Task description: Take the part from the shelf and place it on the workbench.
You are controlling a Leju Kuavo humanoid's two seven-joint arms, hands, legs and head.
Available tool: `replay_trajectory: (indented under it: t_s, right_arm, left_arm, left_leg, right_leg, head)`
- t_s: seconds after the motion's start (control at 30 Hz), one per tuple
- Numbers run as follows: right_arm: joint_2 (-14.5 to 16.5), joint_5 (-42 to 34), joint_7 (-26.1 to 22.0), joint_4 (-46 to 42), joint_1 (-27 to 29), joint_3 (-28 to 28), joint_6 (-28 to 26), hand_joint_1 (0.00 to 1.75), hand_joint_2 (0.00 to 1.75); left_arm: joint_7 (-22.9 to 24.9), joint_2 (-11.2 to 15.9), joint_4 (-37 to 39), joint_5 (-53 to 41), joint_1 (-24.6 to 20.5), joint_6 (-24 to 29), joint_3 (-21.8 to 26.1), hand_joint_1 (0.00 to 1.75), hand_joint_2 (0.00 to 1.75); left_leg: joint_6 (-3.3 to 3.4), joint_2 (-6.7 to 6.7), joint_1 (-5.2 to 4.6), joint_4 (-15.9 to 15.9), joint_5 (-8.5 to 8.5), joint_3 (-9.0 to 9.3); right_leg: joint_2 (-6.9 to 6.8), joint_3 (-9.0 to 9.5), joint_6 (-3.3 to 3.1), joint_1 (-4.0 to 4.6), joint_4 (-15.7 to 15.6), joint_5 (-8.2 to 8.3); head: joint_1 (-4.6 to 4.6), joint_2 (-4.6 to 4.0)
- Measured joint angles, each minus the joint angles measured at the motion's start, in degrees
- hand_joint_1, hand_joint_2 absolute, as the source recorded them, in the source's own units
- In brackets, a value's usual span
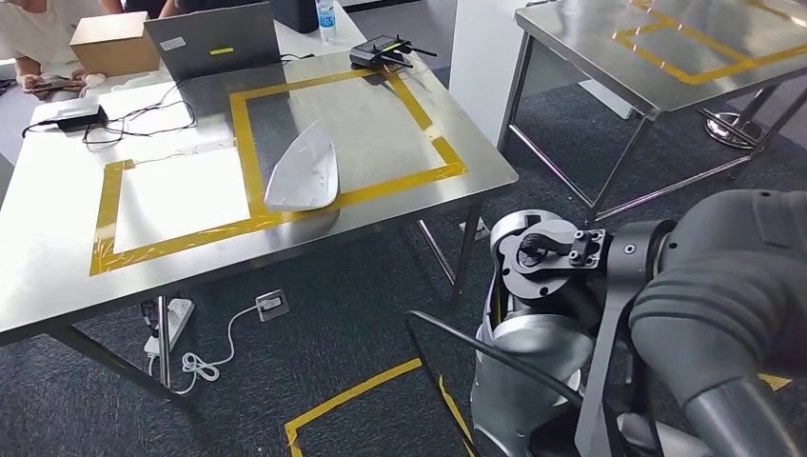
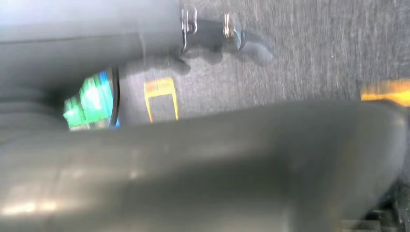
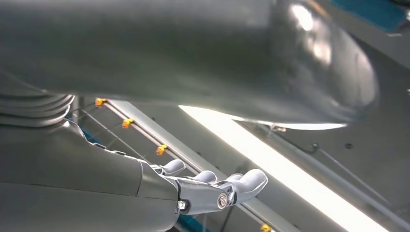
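A flat, pointed silver part (image 1: pixel 303 169) lies on the steel workbench (image 1: pixel 57 219), inside the larger yellow-taped frame and overlapping the tape near the frame's front left corner. My right arm (image 1: pixel 666 305) is bent in front of my body, well to the right of the bench and away from the part. In the right wrist view my right hand (image 3: pixel 212 186) has its fingers stretched out with nothing between them, under a bright ceiling light. My left hand (image 2: pixel 217 34) hangs over grey carpet, its dark fingers loosely bent and holding nothing. A broad blurred grey shape crosses both wrist views.
At the bench's far edge sit a laptop (image 1: pixel 214 40), a cardboard box (image 1: pixel 112 43), a black device (image 1: pixel 381 49), cables and a person's arms. A second steel table (image 1: pixel 657 52) stands at the right. Yellow tape (image 1: pixel 362 395) marks the carpet, where a power strip (image 1: pixel 169 319) lies.
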Motion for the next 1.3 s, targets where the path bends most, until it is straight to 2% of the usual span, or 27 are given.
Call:
replay_trajectory:
  t_s: [0.07,0.1,0.13,0.2,0.23,0.27,0.3,0.37,0.4,0.47,0.53,0.6,0.63,0.7,0.73,0.77,0.8,0.83,0.9,0.97,1.07,1.1,1.13,1.2,1.23,1.27,1.3]
  right_arm:
    - [0.1,1.0,0.6,0.0,0.1,0.0,0.0,0.0,0.0]
    - [0.1,1.2,0.6,0.2,0.1,-0.1,0.0,0.0,0.0]
    - [0.2,1.2,0.4,0.5,0.1,-0.2,0.0,0.0,0.0]
    - [0.4,1.6,0.0,2.2,-0.2,-0.5,0.0,0.0,0.0]
    - [0.5,2.3,0.3,3.6,-0.2,-0.8,0.1,0.0,0.0]
    - [0.4,3.0,1.6,5.7,-0.2,-1.2,0.4,0.0,0.0]
    - [0.0,3.3,4.7,8.4,-0.3,-1.5,0.9,0.0,0.0]
    - [-1.5,1.9,14.3,15.7,-0.4,-1.6,3.2,0.0,0.0]
    - [-2.5,0.2,19.2,20.0,-0.2,-1.4,5.0,0.0,0.0]
    - [-4.1,-5.4,24.3,29.8,1.0,-1.1,10.8,0.0,0.0]
    - [-4.8,-12.3,24.8,41.6,2.8,-0.5,18.6,0.0,0.0]
    - [-4.8,-17.4,24.1,54.0,5.2,0.2,24.3,0.0,0.0]
    - [-4.7,-19.1,23.9,59.7,6.4,0.4,25.8,0.0,0.0]
    - [-4.1,-21.3,25.4,69.5,8.7,0.7,27.9,0.0,0.0]
    - [-4.0,-22.6,27.2,74.4,10.1,0.7,29.3,0.0,0.0]
    - [-3.8,-24.0,29.2,79.1,11.6,0.5,30.6,0.0,0.0]
    - [-3.8,-25.4,31.0,83.5,13.3,0.2,31.8,0.0,0.0]
    - [-3.7,-27.1,32.9,87.9,15.1,-0.4,32.9,0.0,0.0]
    - [-3.9,-30.7,36.1,94.3,18.4,-2.2,34.8,0.0,0.0]
    - [-4.2,-35.2,41.4,99.6,21.6,-5.0,36.2,0.0,0.0]
    - [-5.0,-44.4,53.5,105.7,26.8,-11.1,34.9,0.0,0.0]
    - [-5.2,-47.4,56.8,107.1,28.6,-13.6,33.4,0.0,0.0]
    - [-5.3,-50.4,59.1,108.3,30.0,-16.3,31.5,0.0,0.0]
    - [-5.5,-55.3,60.7,109.9,31.6,-21.8,27.4,0.0,0.87]
    - [-5.4,-57.4,60.5,110.5,31.8,-24.5,25.9,0.0,1.31]
    - [-5.4,-58.7,60.1,111.0,32.0,-26.7,25.1,0.0,1.75]
    - [-5.3,-59.5,59.5,111.4,32.1,-28.7,25.2,0.0,1.75]
  left_arm:
    - [0.3,-0.1,-0.1,-0.1,0.1,-0.1,0.0,0.0,0.0]
    - [0.3,-0.1,-0.1,-0.2,0.1,-0.1,0.0,0.0,0.0]
    - [0.3,0.0,-0.1,-0.4,0.1,0.0,0.0,0.0,0.0]
    - [0.2,0.0,-0.1,-0.6,0.1,0.0,0.0,0.0,0.0]
    - [0.2,0.0,-0.1,-0.7,0.1,0.0,0.0,0.0,0.0]
    - [0.2,0.0,-0.1,-0.7,0.1,0.1,0.0,0.0,0.0]
    - [0.2,-0.1,-0.1,-0.6,0.1,0.1,0.0,0.0,0.0]
    - [-0.4,-0.3,-0.2,-0.1,0.1,0.2,0.1,0.0,0.0]
    - [-0.7,-0.4,-0.2,0.2,0.0,0.2,0.1,0.0,0.0]
    - [-1.3,-0.7,-0.4,0.8,0.0,0.1,0.2,0.0,0.0]
    - [-1.3,-0.9,-0.5,1.3,0.1,0.0,0.5,0.0,0.0]
    - [-1.0,-1.0,-0.5,1.6,0.2,0.0,1.0,0.0,0.0]
    - [-0.8,-1.0,-0.6,1.7,0.3,-0.1,1.3,0.0,0.0]
    - [-0.4,-1.0,-0.5,2.0,0.7,-0.1,1.5,0.0,0.0]
    - [-0.1,-0.9,-0.5,2.1,1.1,-0.1,1.7,0.0,0.0]
    - [0.1,-0.8,-0.4,2.1,1.4,-0.1,1.8,0.0,0.0]
    - [0.3,-0.7,-0.4,2.2,1.8,-0.1,2.0,0.0,0.0]
    - [0.6,-0.6,-0.4,2.2,2.0,-0.1,2.2,0.0,0.0]
    - [0.9,-0.4,-0.4,2.2,2.2,-0.1,2.5,0.0,0.0]
    - [0.8,-0.3,-0.4,2.2,2.4,0.0,2.7,0.0,0.0]
    - [0.0,-0.1,-0.2,2.5,2.8,0.3,3.2,0.0,0.0]
    - [-0.2,0.0,-0.2,2.7,2.9,0.3,3.5,0.0,0.0]
    - [-0.3,0.2,-0.1,2.9,3.0,0.3,3.7,0.0,0.0]
    - [-0.3,0.3,-0.1,3.3,3.1,0.3,4.2,0.0,0.0]
    - [-0.2,0.4,0.0,3.3,3.2,0.3,4.3,0.0,0.0]
    - [0.0,0.5,0.0,3.3,3.2,0.3,4.4,0.0,0.0]
    - [0.2,0.5,0.0,3.1,3.2,0.3,4.4,0.0,0.0]
  left_leg:
    - [1.11,0.33,0.0,0.0,1.09,-1.13]
    - [1.63,0.54,0.04,-0.1,1.81,-1.84]
    - [2.02,0.74,0.07,-0.1,2.55,-2.62]
    - [2.41,0.94,-0.13,0.0,4.0,-4.3]
    - [2.48,1.01,-0.27,0.2,4.71,-5.2]
    - [2.51,1.06,-0.4,0.4,5.36,-6.11]
    - [2.49,1.14,-0.54,0.6,5.92,-6.98]
    - [2.43,1.25,-0.69,1.0,6.83,-8.17]
    - [2.29,1.23,-0.73,1.1,7.32,-8.59]
    - [1.72,1.18,-0.54,0.9,8.44,-9.12]
    - [0.86,1.13,-0.3,0.3,9.73,-9.66]
    - [0.21,0.56,-0.16,1.0,9.01,-10.99]
    - [-0.05,0.23,-0.12,3.0,7.18,-12.12]
    - [-0.55,-0.07,0.03,9.5,2.03,-14.5]
    - [-0.84,-0.05,0.15,12.9,0.37,-15.3]
    - [-1.15,-0.02,0.3,15.1,-0.01,-15.31]
    - [-1.46,-0.01,0.5,15.4,0.67,-14.25]
    - [-1.78,0.0,0.76,13.6,1.88,-12.1]
    - [-2.25,-0.37,1.27,6.9,2.55,-6.42]
    - [-1.52,-1.06,1.31,2.9,1.59,-4.04]
    - [0.66,-1.15,1.06,2.5,1.96,-5.05]
    - [1.16,-1.01,1.02,2.4,2.46,-5.52]
    - [1.54,-0.85,0.97,2.4,3.1,-6.08]
    - [1.97,-0.41,0.63,2.4,4.33,-7.49]
    - [2.11,-0.16,0.39,2.4,4.96,-8.29]
    - [2.22,0.07,0.14,2.5,5.57,-9.11]
    - [2.3,0.24,-0.11,2.5,6.15,-9.88]
  right_leg:
    - [0.05,-0.49,0.68,-0.23,0.3,-0.33]
    - [0.1,-1.13,0.93,-0.29,1.6,-2.12]
    - [0.15,-1.98,1.1,-0.32,4.2,-4.92]
    - [0.19,-3.74,1.31,-0.24,11.7,-10.77]
    - [0.19,-4.11,1.32,-0.17,15.0,-12.0]
    - [0.2,-3.76,1.24,-0.06,16.9,-11.84]
    - [0.22,-2.37,1.0,0.13,16.7,-10.6]
    - [0.3,3.26,-0.11,0.74,10.7,-8.37]
    - [0.24,6.36,-0.81,1.07,6.5,-8.49]
    - [0.03,9.43,-1.88,1.66,0.8,-9.59]
    - [-0.11,9.05,-2.42,1.82,-0.9,-8.7]
    - [-0.34,8.3,-2.87,1.59,-1.8,-6.75]
    - [-0.59,7.76,-2.96,1.42,-2.2,-5.74]
    - [-1.07,6.33,-2.93,1.29,-2.2,-4.47]
    - [-1.26,5.63,-2.79,1.2,-2.1,-4.02]
    - [-1.41,4.94,-2.58,1.05,-1.8,-3.66]
    - [-1.55,4.24,-2.32,0.83,-1.4,-3.38]
    - [-1.67,3.52,-2.02,0.58,-0.9,-3.2]
    - [-1.79,2.11,-1.28,0.19,0.3,-2.99]
    - [-1.64,1.22,-0.39,0.19,1.1,-2.75]
    - [-1.1,0.76,0.83,-0.02,1.2,-2.67]
    - [-0.85,0.28,1.14,-0.14,2.0,-4.07]
    - [-0.58,-0.54,1.31,-0.18,4.0,-6.59]
    - [-0.19,-2.44,1.31,-0.03,10.6,-13.06]
    - [-0.13,-2.93,1.16,0.11,13.9,-15.17]
    - [-0.11,-2.66,0.91,0.25,16.1,-15.9]
    - [-0.09,-1.42,0.53,0.42,16.5,-15.42]
  head:
    - [-0.1,-0.01]
    - [-0.13,-0.01]
    - [-0.1,-0.01]
    - [-0.05,-0.01]
    - [-0.03,-0.01]
    - [-0.01,-0.01]
    - [0.02,-0.01]
    - [0.01,-0.01]
    - [0.01,-0.01]
    - [0.04,-0.01]
    - [0.07,-0.01]
    - [0.01,-0.01]
    - [-0.04,-0.01]
    - [-0.08,-0.01]
    - [-0.07,-0.01]
    - [-0.07,-0.01]
    - [-0.06,-0.01]
    - [-0.06,-0.01]
    - [-0.06,-0.01]
    - [0.27,-0.01]
    - [0.73,-0.01]
    - [0.81,-0.01]
    - [0.91,-0.01]
    - [1.07,-0.01]
    - [1.12,-0.01]
    - [1.12,-0.01]
    - [1.12,-0.01]
